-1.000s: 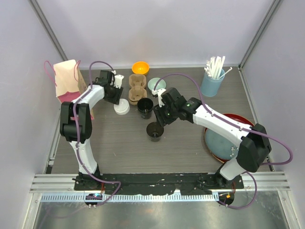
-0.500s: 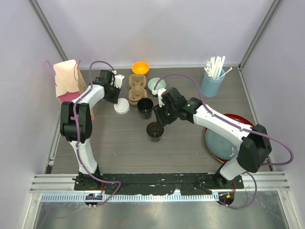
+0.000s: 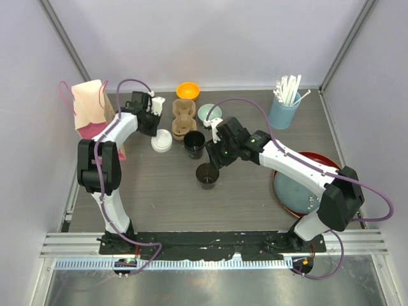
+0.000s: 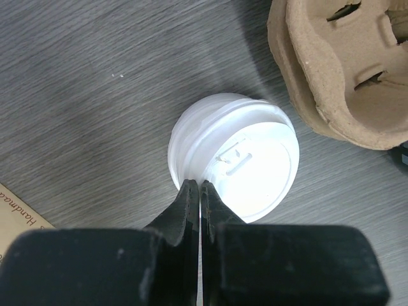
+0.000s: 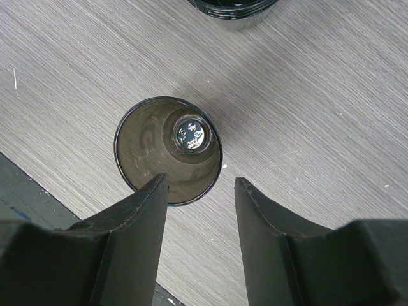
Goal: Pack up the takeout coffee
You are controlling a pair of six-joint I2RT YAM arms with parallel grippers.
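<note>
A stack of white lids (image 4: 236, 162), the top one tilted up, stands on the table beside the cardboard cup carrier (image 4: 347, 64). My left gripper (image 4: 199, 188) is shut, its tips pinched on the top lid's near rim; from above the left gripper (image 3: 158, 132) sits at the back edge of the stack (image 3: 162, 142). Two open black cups stand lidless: one (image 3: 194, 143) by the carrier (image 3: 183, 118), one (image 3: 207, 174) nearer the front. My right gripper (image 5: 201, 185) hangs open just over the near cup (image 5: 169, 150), whose rim is by the left fingertip (image 5: 156, 191). Seen from above, the right gripper (image 3: 212, 163) holds nothing.
A paper bag (image 3: 89, 109) stands at the back left. An orange bowl (image 3: 188, 90) sits behind the carrier, a pale bowl (image 3: 208, 113) to its right. A blue tumbler of straws (image 3: 284, 109) is at the back right, a red plate (image 3: 319, 160) with a blue dish at right.
The left jaws have closed from half open onto the top lid's rim, and the lid has shifted slightly left. The right arm and both cups have not moved.
</note>
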